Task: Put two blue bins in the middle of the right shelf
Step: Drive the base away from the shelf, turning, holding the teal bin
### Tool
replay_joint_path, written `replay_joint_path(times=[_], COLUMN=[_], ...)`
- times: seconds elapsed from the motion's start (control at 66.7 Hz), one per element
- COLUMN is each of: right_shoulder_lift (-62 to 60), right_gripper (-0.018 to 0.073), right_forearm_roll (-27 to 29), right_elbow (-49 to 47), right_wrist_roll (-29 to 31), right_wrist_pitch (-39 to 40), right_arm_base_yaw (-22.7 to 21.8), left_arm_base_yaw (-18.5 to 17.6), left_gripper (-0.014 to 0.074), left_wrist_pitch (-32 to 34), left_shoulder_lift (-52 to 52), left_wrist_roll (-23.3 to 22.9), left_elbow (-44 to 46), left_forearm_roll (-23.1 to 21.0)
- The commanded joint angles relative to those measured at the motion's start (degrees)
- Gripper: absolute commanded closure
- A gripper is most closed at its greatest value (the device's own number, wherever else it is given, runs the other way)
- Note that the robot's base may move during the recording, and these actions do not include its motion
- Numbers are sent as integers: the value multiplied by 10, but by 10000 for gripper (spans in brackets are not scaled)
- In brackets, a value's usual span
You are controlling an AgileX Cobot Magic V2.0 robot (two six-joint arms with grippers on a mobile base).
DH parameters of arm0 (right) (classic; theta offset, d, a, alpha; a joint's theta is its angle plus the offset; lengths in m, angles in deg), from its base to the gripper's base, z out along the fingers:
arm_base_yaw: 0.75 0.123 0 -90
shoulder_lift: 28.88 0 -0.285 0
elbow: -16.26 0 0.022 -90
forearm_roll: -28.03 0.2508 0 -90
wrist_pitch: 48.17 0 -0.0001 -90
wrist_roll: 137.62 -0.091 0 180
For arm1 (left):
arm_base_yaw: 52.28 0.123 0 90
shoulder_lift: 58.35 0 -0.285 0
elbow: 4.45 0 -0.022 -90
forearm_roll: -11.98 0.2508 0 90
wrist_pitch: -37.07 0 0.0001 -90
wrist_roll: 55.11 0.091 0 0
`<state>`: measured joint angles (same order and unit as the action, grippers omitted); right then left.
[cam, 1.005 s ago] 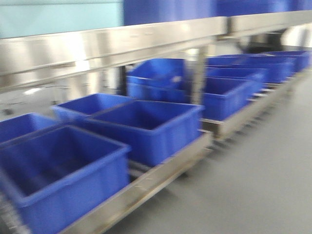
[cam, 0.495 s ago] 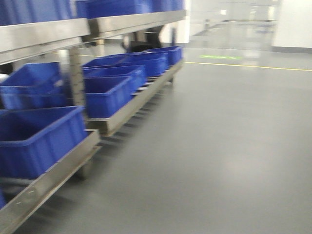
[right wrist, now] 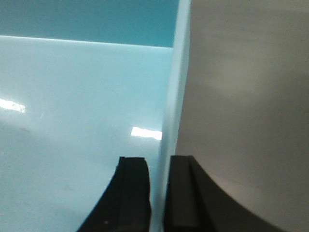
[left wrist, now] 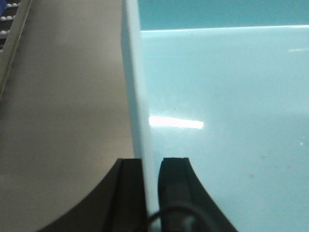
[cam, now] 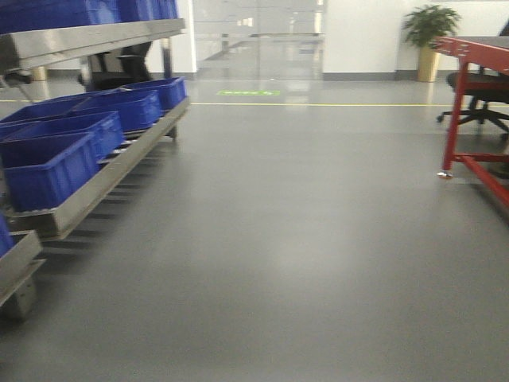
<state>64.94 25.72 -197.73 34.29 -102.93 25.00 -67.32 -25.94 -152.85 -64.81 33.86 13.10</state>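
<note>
The left end effector [left wrist: 150, 163] and right end effector [right wrist: 159, 162] each clenched a thin side wall of the blue bin [left wrist: 227, 87], which hung between them over the floor [left wrist: 67, 96]. Its plastic looked stiff, light, slick; rims suited gripping.

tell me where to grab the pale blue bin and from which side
Grip the bin by its two opposite side walls, coming down from above with one finger inside and one outside. Each wall is thin, straight and upright, so it fits between the jaws. The left gripper on the left wall and the right gripper on the right wall are clamped that way.
</note>
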Motion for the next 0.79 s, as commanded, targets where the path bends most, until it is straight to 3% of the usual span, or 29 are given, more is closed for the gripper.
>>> replay_joint_path(times=[0.0,0.78], right_shoulder_lift=[-10,-10], right_gripper=[712,712], right_forearm_roll=[14,14], right_elbow=[-7,-7], right_wrist_roll=[9,9], right_wrist_pitch=[30,30], right_arm_base_yaw=[0,0], left_arm_base_yaw=[-1,-1], left_gripper=[708,708], left_wrist_pitch=[29,29], left_shoulder_lift=[8,8], left_wrist_roll=[5,5], left_elbow=[8,8], left_forearm_roll=[-19,-19])
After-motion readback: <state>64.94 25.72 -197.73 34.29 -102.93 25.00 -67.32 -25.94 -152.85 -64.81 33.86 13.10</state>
